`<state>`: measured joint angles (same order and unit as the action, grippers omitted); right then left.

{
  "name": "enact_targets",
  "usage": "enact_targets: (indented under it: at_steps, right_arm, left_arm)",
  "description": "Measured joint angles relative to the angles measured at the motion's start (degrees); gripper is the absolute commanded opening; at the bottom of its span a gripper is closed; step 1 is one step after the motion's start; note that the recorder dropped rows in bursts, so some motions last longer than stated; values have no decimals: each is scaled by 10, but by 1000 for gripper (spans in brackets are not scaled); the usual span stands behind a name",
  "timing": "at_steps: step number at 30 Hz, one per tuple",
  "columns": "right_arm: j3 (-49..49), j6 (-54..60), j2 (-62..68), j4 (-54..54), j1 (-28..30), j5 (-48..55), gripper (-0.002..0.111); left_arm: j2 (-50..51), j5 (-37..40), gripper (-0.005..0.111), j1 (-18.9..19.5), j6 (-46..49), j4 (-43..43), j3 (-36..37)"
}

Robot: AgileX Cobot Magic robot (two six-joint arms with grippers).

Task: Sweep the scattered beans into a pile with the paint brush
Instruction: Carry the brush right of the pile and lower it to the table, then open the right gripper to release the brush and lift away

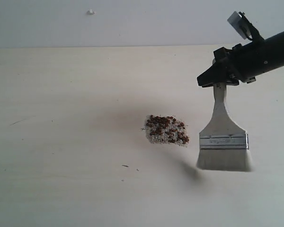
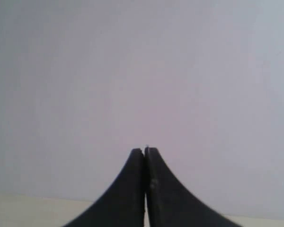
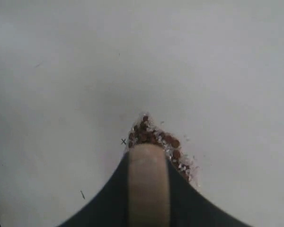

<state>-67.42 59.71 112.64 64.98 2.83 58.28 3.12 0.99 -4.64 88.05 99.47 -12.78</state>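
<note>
Beans [image 1: 165, 123] are seen packed with white grains [image 1: 157, 138] into one compact pile [image 1: 167, 130] near the middle of the table [image 1: 61, 94], roughly brush-head wide. No clear strays are made out. Two small dark specks [image 1: 126, 166] nearer the camera can't be resolved as bean or mark.

Paint brush [image 1: 222, 127] is hung upright just right of the pile and apart from it, with bristles [image 1: 224, 160] down and ferrule [image 1: 224, 141] level. Whether the tips touch the table can't be told; the shadow thrown left of them suggests a slight lift.

Handle [image 1: 219, 101] is pinched at its top end by the right gripper [image 1: 219, 81]. In the wrist view it is clamped between the two fingers, with the pile just beyond. Left gripper [image 2: 145, 151] is pressed together on nothing, aimed at a blank wall [image 2: 132, 71], and not seen in the exterior view.

Judgement: the job looks mostly done, with only the brush left to lay down.
- Bristles should be set down on bare table right of the pile before release.
- Brush face should be kept clear of the pile.
- Pressure should be kept light, so bristles flex but nothing is flicked.
- No further push is wanted; the brush should be laid down right of the pile and let go.
- Lift-off should be straight up, so grains aren't dragged back out.

Risk: the pile gets split if it is ploughed through.
</note>
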Motion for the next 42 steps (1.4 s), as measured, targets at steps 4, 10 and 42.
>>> enact_targets:
  at_steps: [4, 10, 42]
  right_arm:
    - [0, 34, 26, 23, 0, -20, 0]
    - [0, 36, 33, 17, 0, -62, 0]
    - [170, -200, -210, -170, 24, -478, 0]
  left_arm:
    - [0, 0, 0, 0, 0, 0, 0]
    - [0, 0, 0, 0, 0, 0, 0]
    - [0, 0, 0, 0, 0, 0, 0]
